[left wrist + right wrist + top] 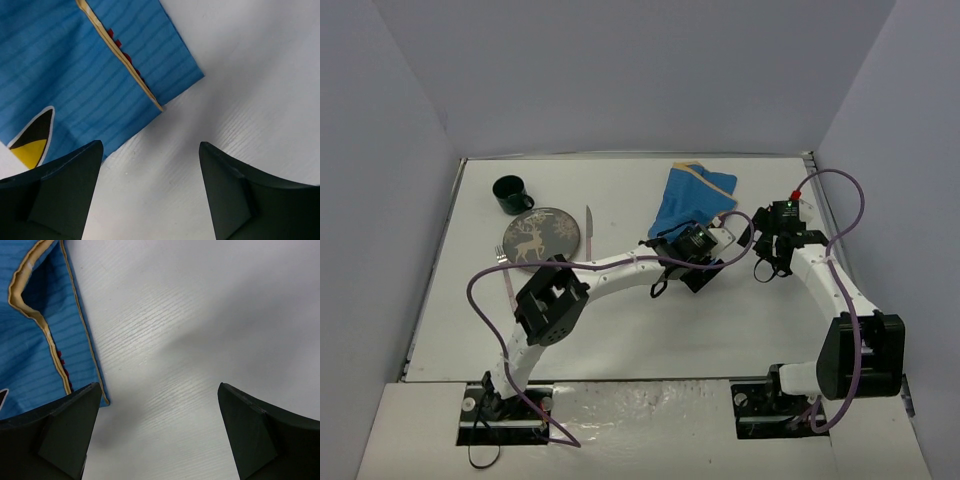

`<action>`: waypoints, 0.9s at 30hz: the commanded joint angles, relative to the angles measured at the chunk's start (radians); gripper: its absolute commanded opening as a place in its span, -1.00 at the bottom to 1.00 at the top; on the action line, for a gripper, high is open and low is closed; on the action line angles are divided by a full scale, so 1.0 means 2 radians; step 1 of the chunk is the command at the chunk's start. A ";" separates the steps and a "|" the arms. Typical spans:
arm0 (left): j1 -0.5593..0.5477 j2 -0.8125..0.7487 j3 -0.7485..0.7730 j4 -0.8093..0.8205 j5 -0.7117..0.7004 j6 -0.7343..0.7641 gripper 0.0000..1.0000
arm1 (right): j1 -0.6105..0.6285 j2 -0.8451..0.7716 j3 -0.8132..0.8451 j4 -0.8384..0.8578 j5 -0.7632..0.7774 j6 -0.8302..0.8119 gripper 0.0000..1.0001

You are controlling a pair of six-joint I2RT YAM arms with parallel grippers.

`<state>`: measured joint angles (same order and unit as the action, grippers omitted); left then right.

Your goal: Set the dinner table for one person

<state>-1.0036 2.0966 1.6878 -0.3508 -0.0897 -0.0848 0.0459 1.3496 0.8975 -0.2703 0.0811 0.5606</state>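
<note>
Left wrist view: left tool (149,147) and right tool (159,390) both gape empty above the white desk (240,75), beside the cloth (75,75), which a low closing pinch might bunch or drag.

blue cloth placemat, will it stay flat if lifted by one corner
The blue cartoon-printed cloth placemat probably flops: it already lies folded and rumpled, one layer doubled over at its tan trim. It looks thin, so a corner pinch would likely trail the rest. Pushed on the smooth white tabletop, it would probably bunch rather than slide whole.
</note>
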 commanded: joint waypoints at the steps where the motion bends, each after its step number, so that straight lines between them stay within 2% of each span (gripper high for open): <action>1: 0.006 -0.007 0.028 0.023 0.014 0.037 0.42 | -0.003 -0.020 -0.007 0.011 -0.023 0.002 0.96; 19: 0.010 0.053 0.061 0.011 -0.003 0.104 0.06 | -0.005 -0.020 -0.014 0.011 -0.029 -0.004 0.96; 24: 0.010 0.058 0.061 0.013 0.002 0.108 -0.18 | -0.005 -0.022 -0.016 0.011 -0.030 -0.003 0.95; 27: 0.010 0.062 0.062 0.013 0.005 0.110 -0.22 | -0.005 -0.021 -0.017 0.012 -0.031 -0.003 0.95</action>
<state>-0.9802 2.2378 1.7691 -0.3507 -0.0857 0.0995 0.0380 1.3312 0.8589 -0.2714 0.0340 0.5495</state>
